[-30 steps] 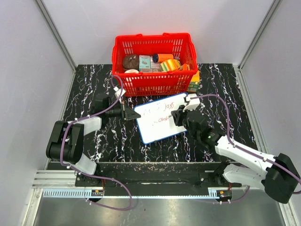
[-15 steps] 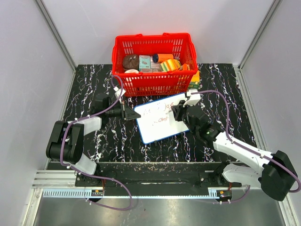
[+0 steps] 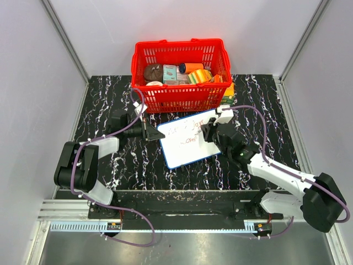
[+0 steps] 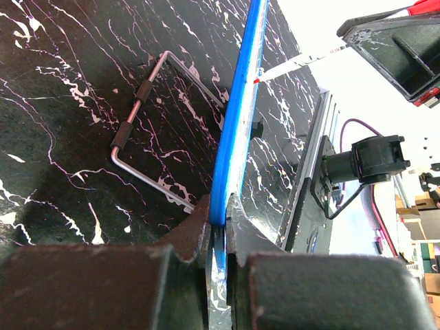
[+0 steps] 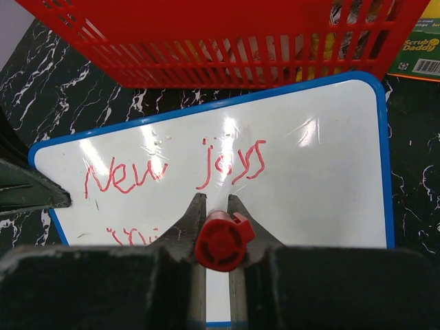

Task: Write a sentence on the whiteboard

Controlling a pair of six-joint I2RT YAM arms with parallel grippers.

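Observation:
The whiteboard, white with a blue rim, lies tilted on the black marble table before the red basket. Red writing on it reads "new joys", with part of a second line below; it also shows faintly in the top view. My left gripper is shut on the board's left edge; the left wrist view shows the blue rim edge-on between the jaws. My right gripper is shut on a red marker held over the board. The marker's tip is at the board's surface.
A red basket full of groceries stands right behind the board. A green and yellow box lies at its right. A wire stand lies on the table under the board. Grey walls enclose the table.
My right gripper has shifted slightly left and up along the board with the marker. The left arm and board have not moved.

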